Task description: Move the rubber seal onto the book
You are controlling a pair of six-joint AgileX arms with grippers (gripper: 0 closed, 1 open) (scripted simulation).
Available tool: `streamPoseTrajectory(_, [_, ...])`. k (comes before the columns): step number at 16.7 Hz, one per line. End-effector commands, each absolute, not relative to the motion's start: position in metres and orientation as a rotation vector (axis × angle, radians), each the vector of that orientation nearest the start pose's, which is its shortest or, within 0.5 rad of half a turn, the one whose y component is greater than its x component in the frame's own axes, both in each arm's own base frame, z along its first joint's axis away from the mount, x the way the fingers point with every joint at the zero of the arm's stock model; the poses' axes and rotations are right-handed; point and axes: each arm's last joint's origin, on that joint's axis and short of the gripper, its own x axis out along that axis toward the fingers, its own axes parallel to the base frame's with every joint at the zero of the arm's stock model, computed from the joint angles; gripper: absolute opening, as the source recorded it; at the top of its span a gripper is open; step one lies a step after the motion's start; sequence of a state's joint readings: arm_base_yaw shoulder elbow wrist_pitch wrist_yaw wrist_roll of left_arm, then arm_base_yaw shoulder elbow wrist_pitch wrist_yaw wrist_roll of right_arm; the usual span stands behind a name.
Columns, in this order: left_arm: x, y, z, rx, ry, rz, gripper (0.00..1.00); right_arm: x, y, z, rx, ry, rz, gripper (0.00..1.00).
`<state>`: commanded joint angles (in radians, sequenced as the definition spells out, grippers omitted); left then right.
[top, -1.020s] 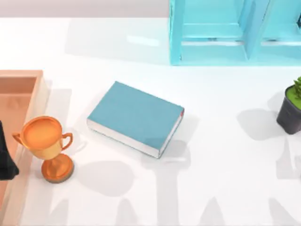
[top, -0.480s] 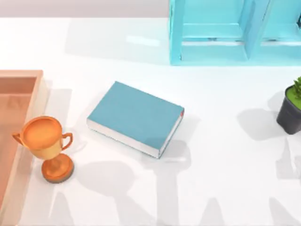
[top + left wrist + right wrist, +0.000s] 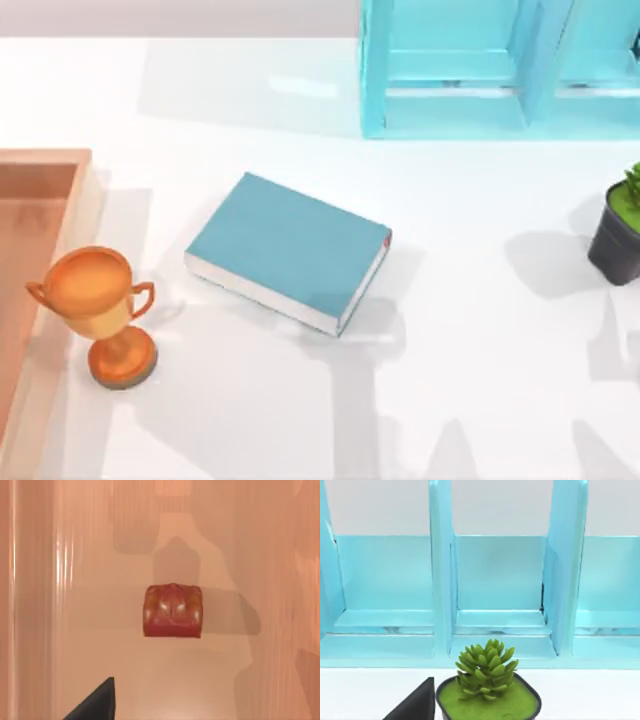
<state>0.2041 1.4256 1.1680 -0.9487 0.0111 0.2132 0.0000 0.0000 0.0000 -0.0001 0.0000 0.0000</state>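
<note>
The dark-red-topped tan rubber seal [image 3: 172, 611] is seen directly below the left gripper, inside an orange-brown wooden tray [image 3: 30, 200], presumably lined up for grasping; finger state cannot be told.

It was a rendered tabletop scene, dressed like a study or office desk: a plain white table [image 3: 450, 380] carrying a teal book [image 3: 290, 248], an orange trophy cup [image 3: 98, 310], a potted succulent [image 3: 487, 690], a light-blue shelf unit [image 3: 500, 70] and a wooden tray [image 3: 40, 190].
</note>
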Motion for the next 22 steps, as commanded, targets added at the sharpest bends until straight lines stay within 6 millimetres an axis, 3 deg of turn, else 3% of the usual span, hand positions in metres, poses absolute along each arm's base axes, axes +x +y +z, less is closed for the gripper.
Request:
streamPoseTrajectory(4, [0.319,0.083,0.245,0.030,1.453,0.007,1.00,0.106,-0.001,0.160,0.000,0.000,0.000,1.00])
streamPoseTrajectory(7, [0.337,0.094,0.234,0.018,1.546,-0.012,1.00,0.106,-0.001,0.160,0.000,0.000,0.000,1.00])
streamPoseTrajectory(15, [0.341,0.095,0.226,0.017,1.567,-0.019,1.00,0.106,-0.001,0.160,0.000,0.000,0.000,1.00])
streamPoseTrajectory(22, [0.344,0.097,0.154,0.016,1.560,-0.015,1.00,0.106,-0.001,0.160,0.000,0.000,0.000,1.00])
